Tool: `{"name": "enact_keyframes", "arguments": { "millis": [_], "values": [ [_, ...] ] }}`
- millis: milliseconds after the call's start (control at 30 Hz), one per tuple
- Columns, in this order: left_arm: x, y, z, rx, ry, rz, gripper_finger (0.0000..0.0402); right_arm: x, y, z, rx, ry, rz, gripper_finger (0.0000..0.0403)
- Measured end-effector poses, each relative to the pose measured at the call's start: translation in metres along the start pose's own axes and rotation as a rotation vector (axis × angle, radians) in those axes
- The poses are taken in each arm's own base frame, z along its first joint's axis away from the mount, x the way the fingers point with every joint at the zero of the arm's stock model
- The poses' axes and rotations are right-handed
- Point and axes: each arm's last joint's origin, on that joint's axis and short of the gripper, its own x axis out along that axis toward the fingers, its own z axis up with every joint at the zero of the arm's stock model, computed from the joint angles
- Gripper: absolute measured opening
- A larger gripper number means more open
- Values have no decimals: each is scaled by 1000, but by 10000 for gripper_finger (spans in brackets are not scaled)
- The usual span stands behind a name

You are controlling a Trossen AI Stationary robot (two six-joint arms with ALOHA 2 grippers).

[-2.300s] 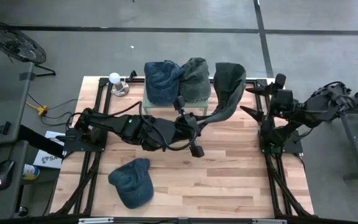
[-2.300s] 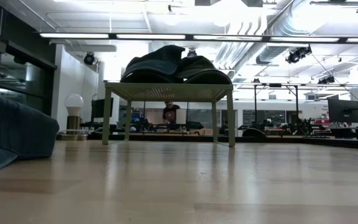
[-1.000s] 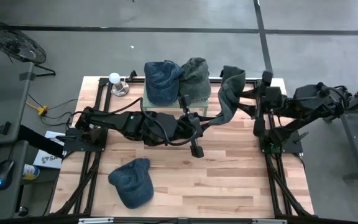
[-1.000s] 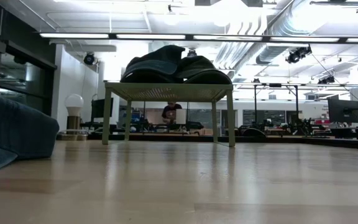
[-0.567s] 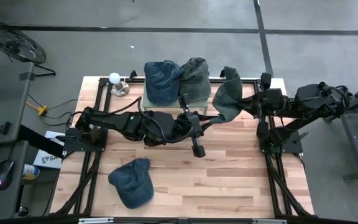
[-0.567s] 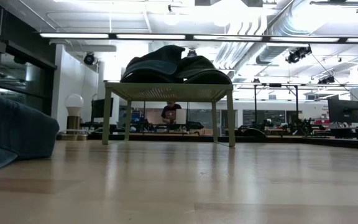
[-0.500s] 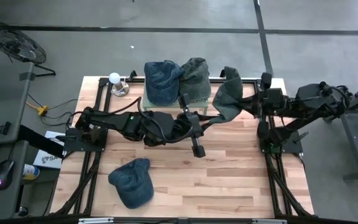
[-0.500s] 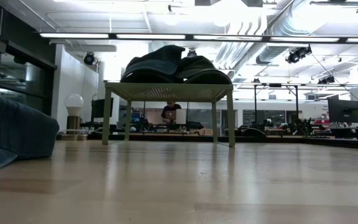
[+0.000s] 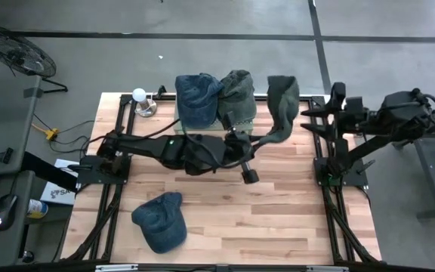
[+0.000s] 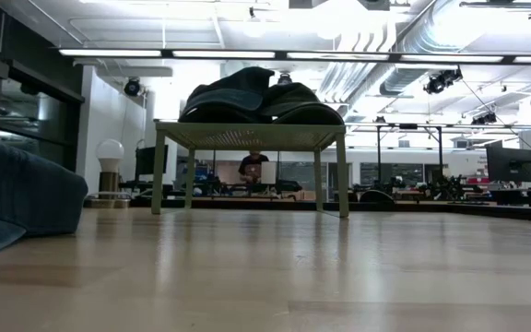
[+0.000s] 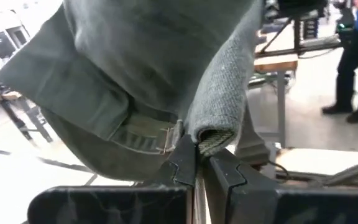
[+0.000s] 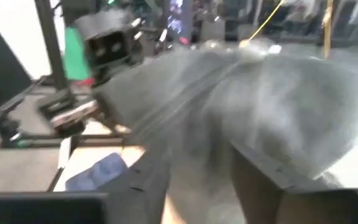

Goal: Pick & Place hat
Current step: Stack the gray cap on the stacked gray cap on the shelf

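A grey-green hat hangs in the air at the table's far right, beside a small green stand. My left gripper reaches out from the table's left and is shut on that hat. My right gripper is open just to the right of the hat, which fills its wrist view. On the stand lie a blue hat and a green hat; both show in the low view. Another blue hat rests on the table near the front left. My left gripper pinches the hat's lower rim between its two fingers, right beside the back strap and its metal buckle. The fingers come from the table's left. The hat is lifted clear of the table and spreads out beyond the fingertips.
A white bulb lamp stands at the far left corner, left of the stand. Dark rails run along both table sides. The near blue hat fills the low view's left edge. A person stands in the room beyond the table.
My right gripper, which stood against the hat's right side, has barely moved. The hat, bunched into a round shape half a second ago, now stretches long toward the far edge. My left gripper has shifted slightly right, still holding the hat.
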Motion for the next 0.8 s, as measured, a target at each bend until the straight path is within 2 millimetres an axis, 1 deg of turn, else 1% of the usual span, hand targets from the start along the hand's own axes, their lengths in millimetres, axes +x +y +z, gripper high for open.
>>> {"name": "enact_keyframes", "arguments": {
  "millis": [167,233,300,467,633,800],
  "values": [
    [11,9,-1,-10,-16,-12,5,-9,-5,-12,32,103,19,225],
    [14,13,-1,2,-23,-22,5,-12,-7,-16,42,140,-1,249],
    [17,16,-2,14,-23,-26,5,-13,-9,-19,35,158,-38,263],
    [19,18,-2,79,-26,-44,5,-13,-12,-19,21,149,-146,268],
    [19,17,-3,162,-21,-48,5,-14,-13,-22,-3,168,-201,267],
    [19,18,-3,251,-25,-47,5,-10,-12,-24,-6,191,-245,266]
  ]
}}
